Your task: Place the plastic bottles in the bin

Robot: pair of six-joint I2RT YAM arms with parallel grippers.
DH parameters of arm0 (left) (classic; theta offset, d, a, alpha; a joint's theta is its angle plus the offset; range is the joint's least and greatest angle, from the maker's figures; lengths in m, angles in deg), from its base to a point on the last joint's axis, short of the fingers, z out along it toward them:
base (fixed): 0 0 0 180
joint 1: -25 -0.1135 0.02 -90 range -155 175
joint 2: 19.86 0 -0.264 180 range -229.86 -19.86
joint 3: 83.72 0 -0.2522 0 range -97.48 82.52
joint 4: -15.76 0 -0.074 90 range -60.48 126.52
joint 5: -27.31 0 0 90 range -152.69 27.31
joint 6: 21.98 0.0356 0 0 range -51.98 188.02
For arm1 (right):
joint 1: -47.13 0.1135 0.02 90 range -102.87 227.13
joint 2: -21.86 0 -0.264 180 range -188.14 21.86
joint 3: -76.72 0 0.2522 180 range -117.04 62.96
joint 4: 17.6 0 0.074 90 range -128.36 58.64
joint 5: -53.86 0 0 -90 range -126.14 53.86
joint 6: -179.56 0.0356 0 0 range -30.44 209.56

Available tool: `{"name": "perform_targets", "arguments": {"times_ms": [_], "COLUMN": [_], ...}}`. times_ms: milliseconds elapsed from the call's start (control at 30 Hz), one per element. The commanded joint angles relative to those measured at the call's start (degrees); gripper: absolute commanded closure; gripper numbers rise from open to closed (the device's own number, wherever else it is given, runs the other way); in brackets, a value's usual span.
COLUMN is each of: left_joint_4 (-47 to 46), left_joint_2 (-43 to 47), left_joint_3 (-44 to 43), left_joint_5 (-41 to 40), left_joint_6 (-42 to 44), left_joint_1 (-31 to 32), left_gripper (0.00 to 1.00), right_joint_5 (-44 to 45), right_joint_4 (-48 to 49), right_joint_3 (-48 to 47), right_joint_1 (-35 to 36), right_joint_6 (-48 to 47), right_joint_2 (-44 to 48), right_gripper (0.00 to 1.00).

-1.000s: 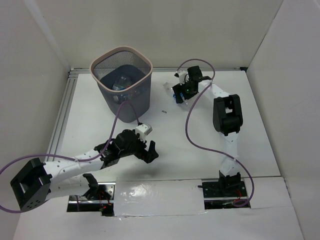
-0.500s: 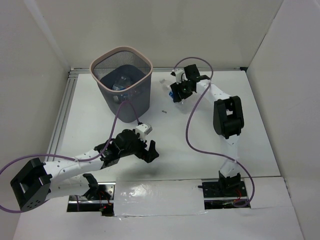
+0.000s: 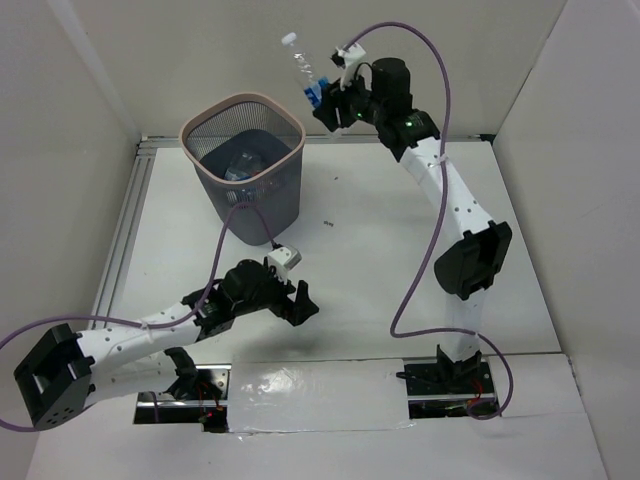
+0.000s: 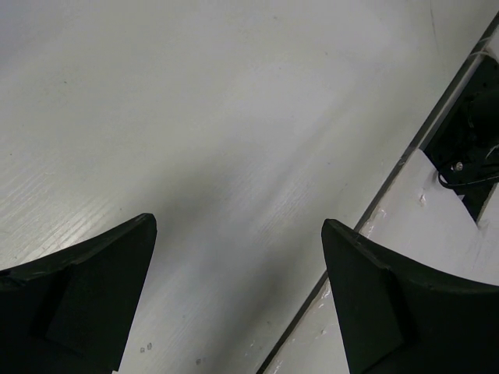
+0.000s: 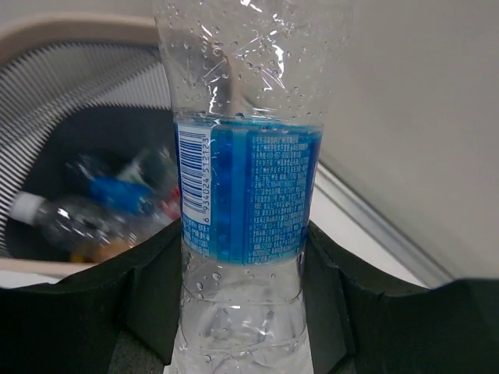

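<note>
bottle point(image 3: 301, 68) raised right of bin point(image 3: 262, 205), other bottles point(image 5: 87, 209) inside bin

Blue-labelled bottle point(image 5: 243, 195) loses cap and base to the right wrist view's top and bottom edges. Bottles point(image 5: 101, 202) inside the bin point(image 5: 70, 31), at the desk's far left corner, blur together, uncountable. Dark speck point(image 3: 327, 222) nearby, too small to identify.

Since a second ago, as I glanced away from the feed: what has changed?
The right gripper, shut on a blue-labelled bottle, lifted it off the far side of the table and swung up and left, toward the bin. The left gripper, open above the table, barely shifted; the bin and the bottles inside it stayed put.
</note>
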State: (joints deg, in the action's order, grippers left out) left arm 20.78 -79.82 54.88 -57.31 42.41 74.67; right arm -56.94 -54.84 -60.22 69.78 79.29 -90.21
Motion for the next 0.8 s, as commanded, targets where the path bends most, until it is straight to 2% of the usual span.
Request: {"name": "perform_targets", "arguments": {"times_ms": [0, 200, 400, 467, 500, 533, 567, 767], "left_joint_4": [-2.26, -0.15, 1.88, 2.49, 2.49, 2.49, 3.01, 4.07], "left_joint_2": [3.71, 8.19, 11.79, 12.50, 13.03, 13.03, 13.03, 13.03], "left_joint_3": [0.74, 2.41, 2.94, 3.47, 3.47, 3.47, 3.47, 2.85], "left_joint_5": [1.03, -0.11, -1.17, -1.69, -1.70, -1.70, -1.70, -2.31], "left_joint_6": [0.82, 0.29, -0.23, -0.23, -0.23, -0.23, -0.23, -0.76], "left_joint_1": [-0.19, -0.19, 0.34, 0.34, 0.34, 0.34, 0.34, 0.34], "left_gripper": [0.00, 0.00, 0.00, 0.00, 0.00, 0.00, 0.00, 0.00], "right_joint_5": [-0.03, -0.65, -0.12, -0.12, -0.12, -0.12, -0.64, 1.80], "right_joint_4": [5.38, 8.89, 9.95, 10.48, 10.48, 10.48, 8.74, 6.79], "right_joint_3": [-6.35, -10.86, -13.49, -14.02, -14.02, -14.02, -14.81, -15.96], "right_joint_1": [3.97, 10.73, 14.08, 14.69, 14.70, 14.70, 15.22, 13.30], "right_joint_6": [0.59, 2.87, 4.02, 4.02, 4.54, 4.55, 3.94, 4.46], "right_joint_2": [-1.47, -6.84, -10.88, -11.68, -12.46, -13.34, -13.87, -11.86], "right_gripper": [0.92, 0.86, 0.80, 0.68, 0.57, 0.41, 0.00, 0.00]}}
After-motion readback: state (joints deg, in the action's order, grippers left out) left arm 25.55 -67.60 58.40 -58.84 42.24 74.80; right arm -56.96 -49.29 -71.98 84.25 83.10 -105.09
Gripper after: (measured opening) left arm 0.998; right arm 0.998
